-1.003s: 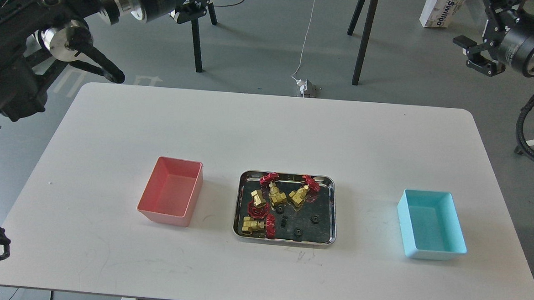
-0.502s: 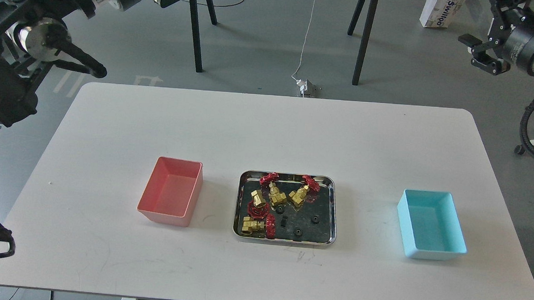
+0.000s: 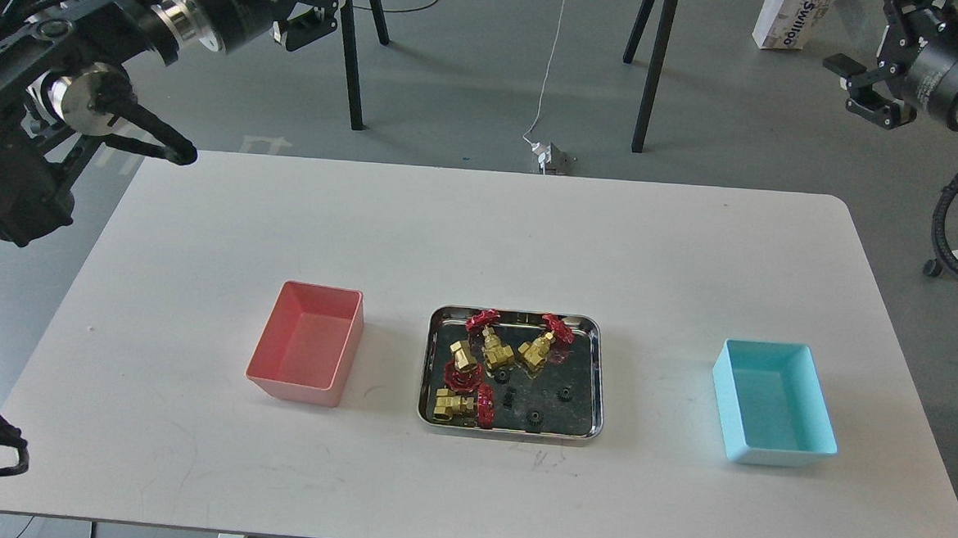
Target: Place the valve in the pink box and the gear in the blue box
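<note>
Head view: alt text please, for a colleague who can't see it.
A steel tray mid-table holds four valves and several small gears; the pink box on its left and blue box on its right are empty. Both arms are raised beyond the table's far corners.

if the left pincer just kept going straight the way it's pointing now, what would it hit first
Nothing clearly in view lies in the path of the left pincer, which points right, beyond the table's far edge. Depth is unclear from one view, but it should pass in front of the black stand leg.

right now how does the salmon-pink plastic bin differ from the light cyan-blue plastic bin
The salmon-pink plastic bin sits left of the shiny steel tray, fairly close to it; the light cyan-blue plastic bin sits to the tray's right, with a wider gap. They also differ in colour. Both are open rectangular bins of similar size, upright on the white table, and both look empty.
</note>
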Controlling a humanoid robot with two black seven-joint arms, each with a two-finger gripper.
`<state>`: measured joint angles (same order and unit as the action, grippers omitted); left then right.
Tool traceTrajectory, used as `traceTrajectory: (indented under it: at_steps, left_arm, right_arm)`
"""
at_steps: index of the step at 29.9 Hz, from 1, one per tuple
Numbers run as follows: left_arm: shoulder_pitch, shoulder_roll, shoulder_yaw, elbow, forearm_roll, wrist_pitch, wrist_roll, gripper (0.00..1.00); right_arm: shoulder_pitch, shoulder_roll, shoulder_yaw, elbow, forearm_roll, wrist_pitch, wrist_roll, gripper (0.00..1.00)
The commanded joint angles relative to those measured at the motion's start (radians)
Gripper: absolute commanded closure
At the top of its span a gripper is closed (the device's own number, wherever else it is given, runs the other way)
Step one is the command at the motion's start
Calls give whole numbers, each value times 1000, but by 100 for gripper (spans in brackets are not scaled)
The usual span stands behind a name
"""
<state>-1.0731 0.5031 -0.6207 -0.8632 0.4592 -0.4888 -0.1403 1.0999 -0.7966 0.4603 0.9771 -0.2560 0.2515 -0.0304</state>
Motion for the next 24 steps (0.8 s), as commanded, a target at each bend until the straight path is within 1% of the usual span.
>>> traceTrajectory:
  at_steps: [1, 2, 3, 5, 8, 13, 17, 19, 22, 24]
  left_arm:
    - [-10, 5, -8, -23, 191, 0, -70, 18]
    - [-14, 5, -8, -33, 252, 0, -90, 18]
    - [-19, 5, -5, -39, 298, 0, -94, 18]
    - [-22, 2, 1, -56, 389, 0, -94, 18]
    - [-19, 11, 13, -126, 539, 0, -94, 16]
    - [-4, 17, 47, -272, 983, 6, -97, 16]
    - [18, 25, 120, -394, 1264, 85, -99, 16]
    - [16, 35, 183, -450, 1387, 133, -99, 16]
    - [18, 34, 294, -500, 1545, 194, -99, 16]
    - [16, 28, 373, -510, 1648, 234, -96, 16]
  right_arm:
    - [14, -1, 0, 0, -2, 0, 0, 1]
    - [21, -3, -2, 0, -6, 2, 0, 1]
    - [26, -6, -3, 0, -9, 2, 0, 1]
    - [31, -7, -3, 0, -9, 2, -2, 1]
    - [50, -10, -6, 0, -11, 3, -2, 1]
    - [77, -12, -9, 0, -12, 5, -2, 1]
    - [97, -12, -12, -2, -14, 6, -3, 1]
    - [100, -10, -12, -3, -14, 6, -3, 1]
    - [103, -10, -12, -3, -14, 6, -3, 1]
    - [115, -10, -14, -3, -14, 5, -3, 1]
